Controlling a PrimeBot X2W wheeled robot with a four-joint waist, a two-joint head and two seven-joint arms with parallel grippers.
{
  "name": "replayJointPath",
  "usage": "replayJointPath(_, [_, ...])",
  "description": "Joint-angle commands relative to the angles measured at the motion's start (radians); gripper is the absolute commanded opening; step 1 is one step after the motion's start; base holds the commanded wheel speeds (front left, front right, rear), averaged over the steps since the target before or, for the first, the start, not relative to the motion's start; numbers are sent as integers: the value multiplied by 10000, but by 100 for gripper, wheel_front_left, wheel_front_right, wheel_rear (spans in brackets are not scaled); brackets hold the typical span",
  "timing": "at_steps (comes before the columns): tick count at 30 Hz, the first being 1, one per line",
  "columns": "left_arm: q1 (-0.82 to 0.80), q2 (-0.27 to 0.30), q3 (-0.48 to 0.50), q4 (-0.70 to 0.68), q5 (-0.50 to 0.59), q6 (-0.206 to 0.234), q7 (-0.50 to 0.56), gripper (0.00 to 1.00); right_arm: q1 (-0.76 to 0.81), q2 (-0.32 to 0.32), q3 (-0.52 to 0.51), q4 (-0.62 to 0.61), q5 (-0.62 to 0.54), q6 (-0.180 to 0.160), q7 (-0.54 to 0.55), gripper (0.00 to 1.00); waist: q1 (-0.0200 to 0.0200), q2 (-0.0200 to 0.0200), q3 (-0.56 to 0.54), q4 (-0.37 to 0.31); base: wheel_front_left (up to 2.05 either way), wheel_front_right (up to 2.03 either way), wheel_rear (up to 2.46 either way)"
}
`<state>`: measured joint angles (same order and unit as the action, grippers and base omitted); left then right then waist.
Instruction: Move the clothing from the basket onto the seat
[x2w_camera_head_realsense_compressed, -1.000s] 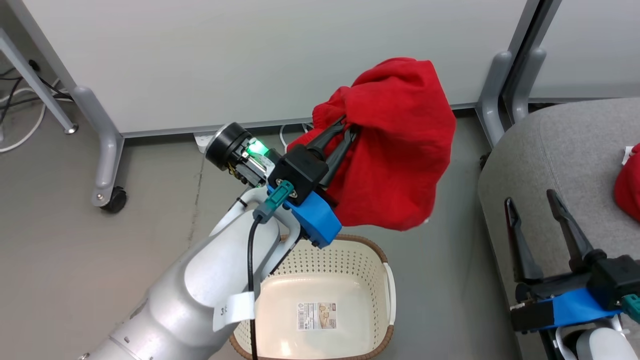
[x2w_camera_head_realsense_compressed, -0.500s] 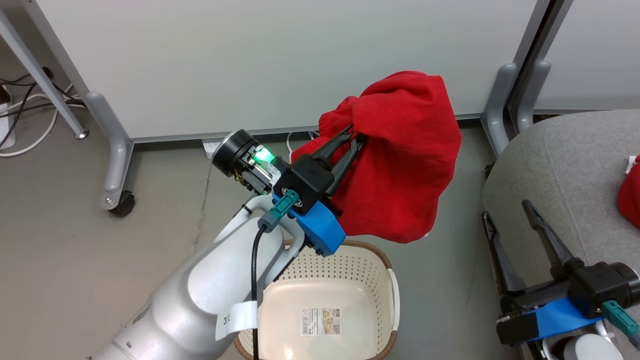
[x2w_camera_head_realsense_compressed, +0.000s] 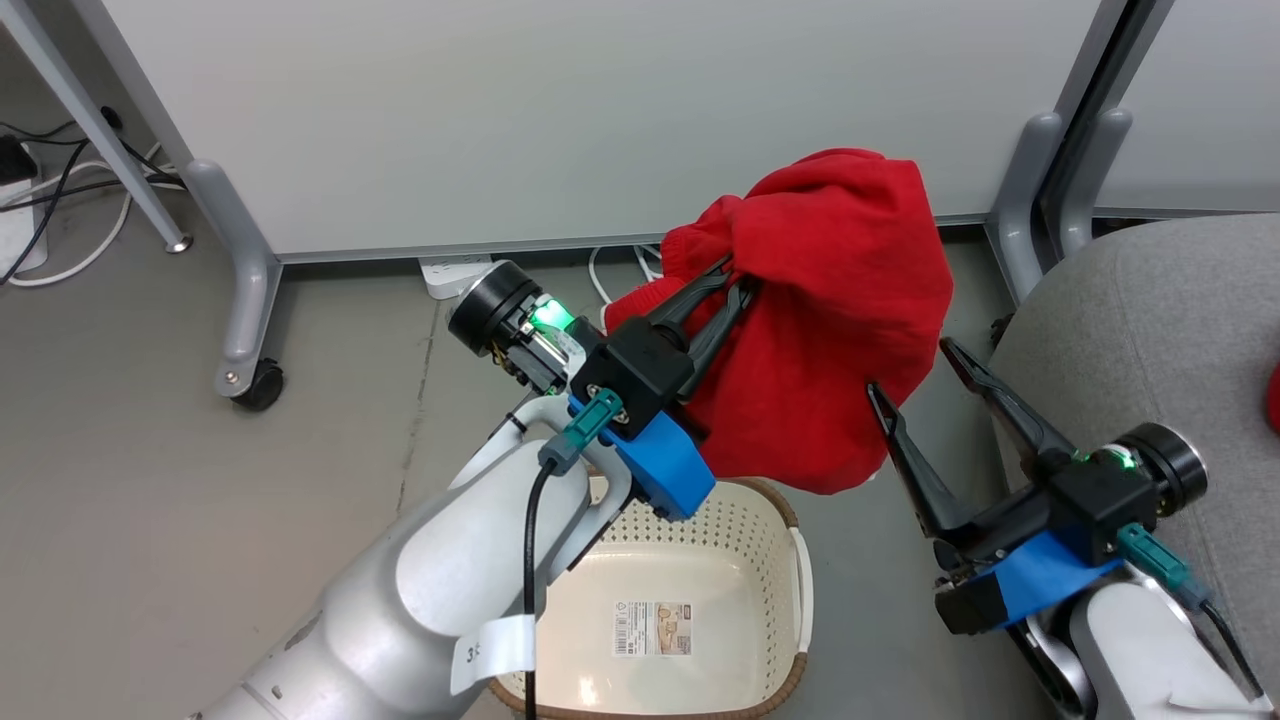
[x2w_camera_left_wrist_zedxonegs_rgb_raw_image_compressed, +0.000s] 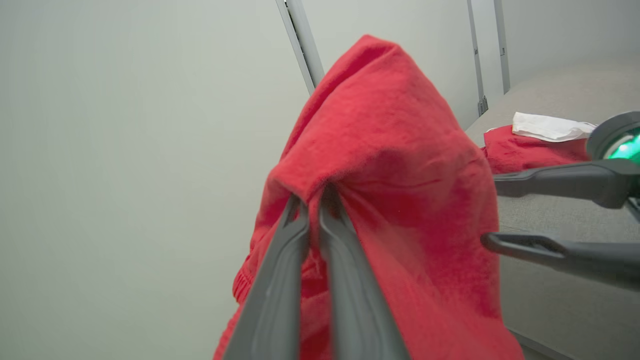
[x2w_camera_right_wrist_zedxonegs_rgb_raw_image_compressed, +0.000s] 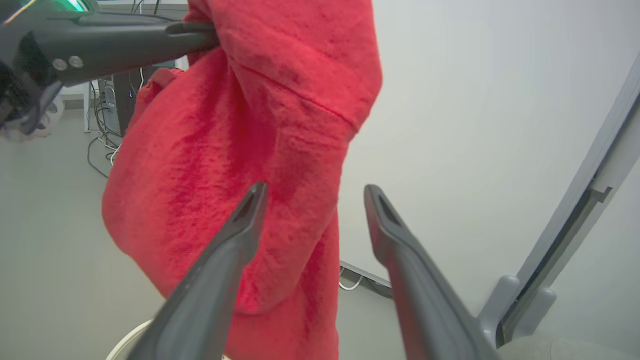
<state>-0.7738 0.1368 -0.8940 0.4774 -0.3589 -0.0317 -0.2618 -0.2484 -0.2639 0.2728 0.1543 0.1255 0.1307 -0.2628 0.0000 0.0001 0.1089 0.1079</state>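
Observation:
My left gripper (x2w_camera_head_realsense_compressed: 738, 278) is shut on a bright red garment (x2w_camera_head_realsense_compressed: 830, 320), which hangs in the air above the far rim of the cream basket (x2w_camera_head_realsense_compressed: 705, 520). The basket's floor shows just a label. In the left wrist view the closed fingers (x2w_camera_left_wrist_zedxonegs_rgb_raw_image_compressed: 305, 235) pinch a fold of the red garment (x2w_camera_left_wrist_zedxonegs_rgb_raw_image_compressed: 390, 165). My right gripper (x2w_camera_head_realsense_compressed: 910, 365) is open, its tips close beside the hanging cloth's right edge. The right wrist view puts the red garment (x2w_camera_right_wrist_zedxonegs_rgb_raw_image_compressed: 240, 140) just ahead of the open gripper (x2w_camera_right_wrist_zedxonegs_rgb_raw_image_compressed: 312, 192). A second red garment (x2w_camera_left_wrist_zedxonegs_rgb_raw_image_compressed: 530, 150) lies on the grey seat (x2w_camera_head_realsense_compressed: 1130, 330).
White partition panels (x2w_camera_head_realsense_compressed: 560, 110) on grey wheeled legs (x2w_camera_head_realsense_compressed: 240, 290) stand behind. Cables (x2w_camera_head_realsense_compressed: 60, 190) and a power strip (x2w_camera_head_realsense_compressed: 450, 270) lie on the grey floor at the panels' foot. A white cloth (x2w_camera_left_wrist_zedxonegs_rgb_raw_image_compressed: 550, 127) rests on the seat beside the second garment.
The right gripper has swung up and left from over the seat to just beside the hanging garment. The head camera has shifted, sliding the scene slightly right.

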Motion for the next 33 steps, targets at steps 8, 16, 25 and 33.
replayJointPath(8, [-135, -229, -107, -183, 148, -21, -46, 0, -1286, -320, 742, 1034, 178, 1, -32, 100, 0, -1, 242, 263, 0, 0, 0])
replayJointPath(16, [-126, -325, -126, -171, 233, -76, -46, 0, -1958, -325, 1379, 1362, 423, 1, -30, 0, 0, -1, 371, 384, 0, 0, 0])
replayJointPath(25, [-76, -302, -44, -137, 286, -109, -47, 0, -2015, -445, 1658, 1366, 673, 1, -32, 0, 0, -1, 361, 315, 0, 0, 0])
replayJointPath(33, [-59, -298, -6, -98, 347, -121, -47, 0, -1833, -403, 1630, 1285, 720, 1, -32, 0, 0, -1, 311, 232, 0, 0, 0])
